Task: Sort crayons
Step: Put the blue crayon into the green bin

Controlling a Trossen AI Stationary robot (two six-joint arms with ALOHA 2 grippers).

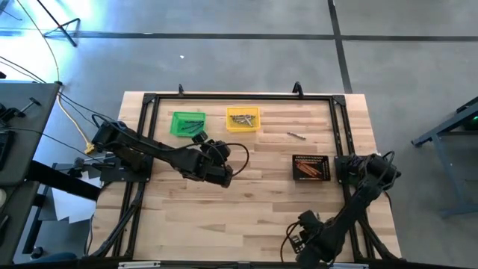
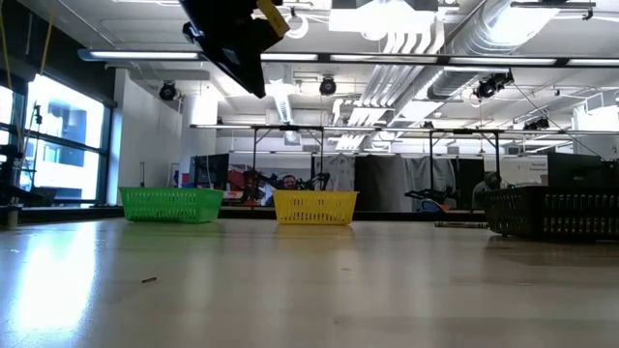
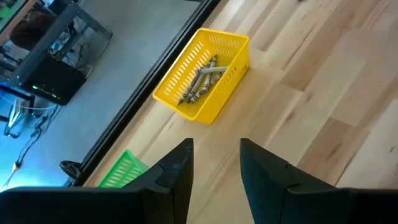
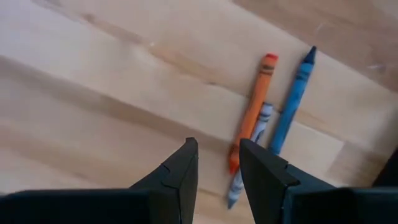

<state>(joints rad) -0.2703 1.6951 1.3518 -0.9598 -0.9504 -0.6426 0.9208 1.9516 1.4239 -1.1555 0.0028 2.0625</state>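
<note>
Fingers (image 3: pixel 180 163) of the left gripper (image 3: pixel 216 146) stand a little apart, nothing between them. It hangs over bare wood on the robot's side of the yellow bin (image 1: pixel 243 119), a little to its left. The right gripper (image 4: pixel 217 146) is also parted and empty, to the right of the yellow bin, on the robot's side of the black bin (image 1: pixel 311 167).

Wooden table (image 1: pixel 246 224): three bins on it.
- Black bin: right of the yellow bin and nearer the robot. Orange crayons (image 1: pixel 310 172) inside.
- Green bin (image 1: pixel 187 123): just left of the yellow bin. Dark crayons (image 1: pixel 196 119) inside.
- Yellow bin: grey crayons (image 3: pixel 202 78) piled loosely.

Unsorted:
- One loose crayon (image 1: pixel 296 135) on the wood to the right of the yellow bin, between it and the black bin.
- Under the right gripper, three lie side by side: orange crayon (image 4: pixel 254 109), grey-wrapped crayon (image 4: pixel 252 146) touching it, blue crayon (image 4: pixel 291 102) close beside them.

Handling, judged: light, stiff wax sticks in paper wrap. They will likely roll if nudged and could snap under a hard squeeze. Best hold is mid-length, jaws set across the stick, with gentle closure. In the trio the orange one has a free flank, so it looks the easiest first pick. A jaw pushed between neighbours risks scattering them.
</note>
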